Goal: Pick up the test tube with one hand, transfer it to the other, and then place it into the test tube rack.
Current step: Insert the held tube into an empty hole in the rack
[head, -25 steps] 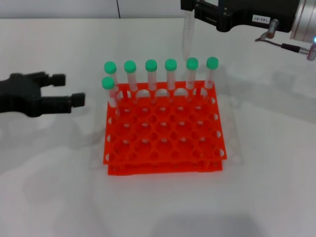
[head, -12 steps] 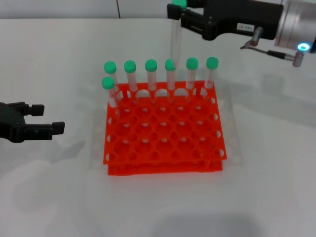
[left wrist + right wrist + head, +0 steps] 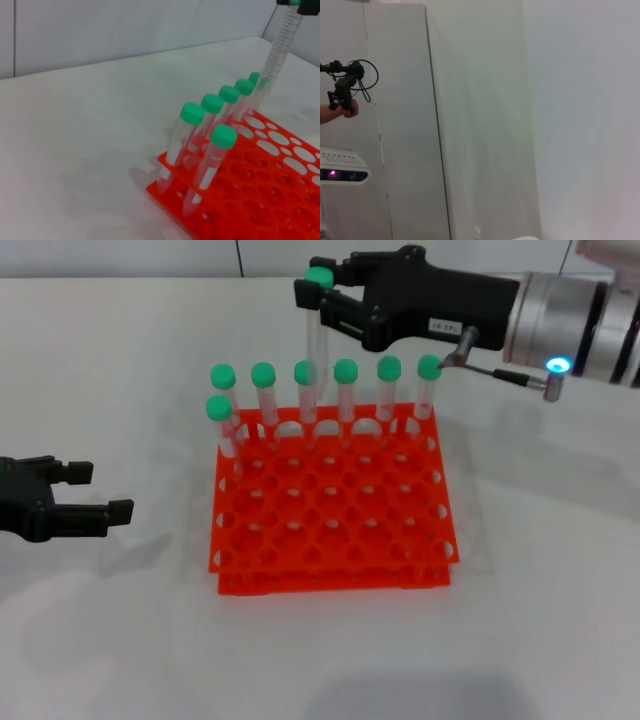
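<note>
My right gripper, black with a small white label on a silver-grey wrist, is shut on the test tube just under its green cap. The tube hangs upright above the back row of the orange test tube rack, its tip near the third capped tube from the left. The held tube also shows in the left wrist view, above the rack. My all-black left gripper is open and empty, low over the table to the left of the rack.
Several identical green-capped tubes stand in the rack's back row, and one stands in the second row at the left. The rack's other holes are empty. The right wrist view shows mostly a wall.
My right gripper has carried the tube leftward along the rack's back row and slightly nearer. My left gripper drew back to the left a second ago and has stayed there since.
</note>
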Controlling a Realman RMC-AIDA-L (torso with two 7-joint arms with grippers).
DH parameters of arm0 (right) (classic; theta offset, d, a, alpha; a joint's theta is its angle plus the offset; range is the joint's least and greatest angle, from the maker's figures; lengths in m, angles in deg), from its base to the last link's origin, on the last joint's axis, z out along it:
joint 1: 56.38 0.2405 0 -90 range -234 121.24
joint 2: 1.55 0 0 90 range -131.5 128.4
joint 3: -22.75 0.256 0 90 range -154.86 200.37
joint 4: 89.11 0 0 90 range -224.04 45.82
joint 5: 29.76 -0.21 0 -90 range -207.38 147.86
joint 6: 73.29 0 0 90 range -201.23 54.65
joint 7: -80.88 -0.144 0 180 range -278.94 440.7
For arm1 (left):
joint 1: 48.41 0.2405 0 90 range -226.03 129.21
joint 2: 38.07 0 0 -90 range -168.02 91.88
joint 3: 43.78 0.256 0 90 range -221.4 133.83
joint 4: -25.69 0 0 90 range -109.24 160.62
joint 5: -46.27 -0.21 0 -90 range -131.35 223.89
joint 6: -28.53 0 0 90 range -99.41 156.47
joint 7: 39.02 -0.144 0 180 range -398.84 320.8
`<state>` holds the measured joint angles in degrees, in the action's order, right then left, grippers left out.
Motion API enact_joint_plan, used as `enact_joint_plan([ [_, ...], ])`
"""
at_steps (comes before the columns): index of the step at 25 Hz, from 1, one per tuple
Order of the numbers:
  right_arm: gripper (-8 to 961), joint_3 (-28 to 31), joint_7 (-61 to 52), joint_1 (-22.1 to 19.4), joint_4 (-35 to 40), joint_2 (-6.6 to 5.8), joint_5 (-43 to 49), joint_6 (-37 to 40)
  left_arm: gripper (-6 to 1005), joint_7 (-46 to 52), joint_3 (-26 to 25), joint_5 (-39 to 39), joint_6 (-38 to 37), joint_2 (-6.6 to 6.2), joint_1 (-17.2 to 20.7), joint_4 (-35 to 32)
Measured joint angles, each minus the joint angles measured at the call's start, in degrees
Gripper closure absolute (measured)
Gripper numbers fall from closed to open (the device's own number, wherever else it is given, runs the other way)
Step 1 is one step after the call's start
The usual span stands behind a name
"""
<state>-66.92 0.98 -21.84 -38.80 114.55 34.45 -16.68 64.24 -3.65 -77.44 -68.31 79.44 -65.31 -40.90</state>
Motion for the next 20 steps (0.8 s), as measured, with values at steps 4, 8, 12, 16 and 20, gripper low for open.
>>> enact_joint_plan([
  [4, 685, -4.1, 2.8, 0.0, -1.1, 0.07, -4.5, -2.2, 107, -1.3, 0.0, 0.0, 0.2, -0.17, -0.1, 0.9],
  [8, 685, -6.5, 5.4, 0.3, -3.0, 0.09, -8.5, -3.1, 107, -1.8, 0.2, -0.1, 0.9, -0.01, 0.0, 0.9],
  [12, 685, -9.1, 8.3, 0.5, -4.7, 0.09, -12.5, -3.9, 107, -1.8, 0.3, -0.6, 1.1, 0.02, 0.0, 1.0],
  [16, 685, -11.3, 11.3, 0.6, -5.9, 0.09, -16.5, -4.3, 107, -1.9, 0.3, -1.0, 1.1, 0.09, -0.2, 1.7],
  [20, 685, -12.3, 11.9, 0.7, -6.5, 0.09, -17.7, -4.7, 107, -2.6, 0.3, -1.2, 1.2, 0.09, -0.5, 2.3],
])
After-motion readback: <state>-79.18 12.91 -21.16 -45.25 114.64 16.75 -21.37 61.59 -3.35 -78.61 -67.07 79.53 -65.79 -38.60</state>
